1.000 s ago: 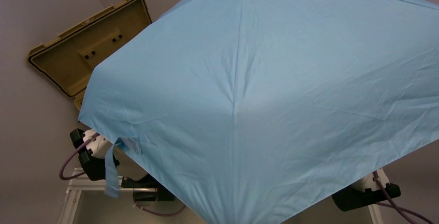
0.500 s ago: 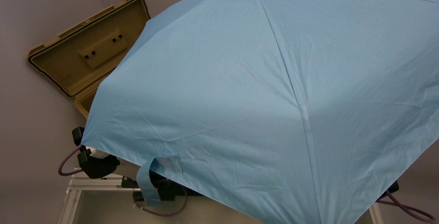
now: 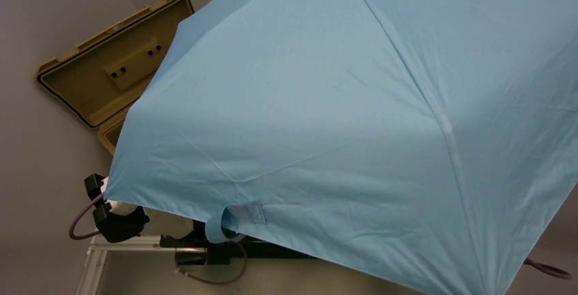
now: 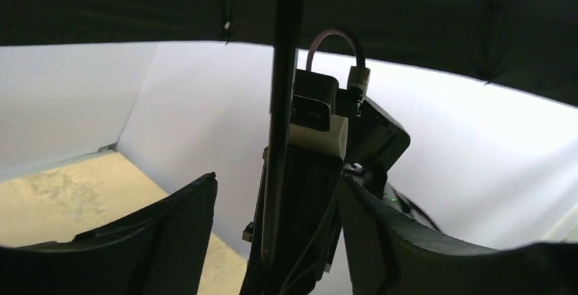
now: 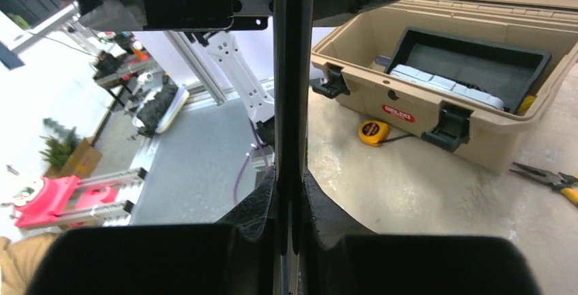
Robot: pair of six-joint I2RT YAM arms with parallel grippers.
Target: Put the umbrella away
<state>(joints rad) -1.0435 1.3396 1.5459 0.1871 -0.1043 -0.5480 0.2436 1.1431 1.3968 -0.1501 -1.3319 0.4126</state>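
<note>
Swung round since a second ago, the umbrella [image 3: 354, 125] has turned so that the seam which ran down the middle of its canopy now slants toward the near right. Its closing strap [image 3: 228, 221] has travelled rightward along the near edge. The umbrella is fully open, held up over both arms and blotting out most of the overhead view. Behind it at the far left, the tan toolbox [image 3: 102, 70] stands with its lid up. Under the canopy my right claw [image 5: 290, 179] is clamped tight on the black shaft [image 5: 290, 90]. My left claw [image 4: 276, 182] has its jaws spread with the shaft running between them, touching neither as far as I can see. I judge the job barely begun: the canopy is not yet collapsed, and nothing is wrapped or stowed. A yellow tape measure [image 5: 371, 131] lies just in front of the toolbox, and pliers [image 5: 552, 176] lie apart from it on the table [image 5: 409, 193].
</note>
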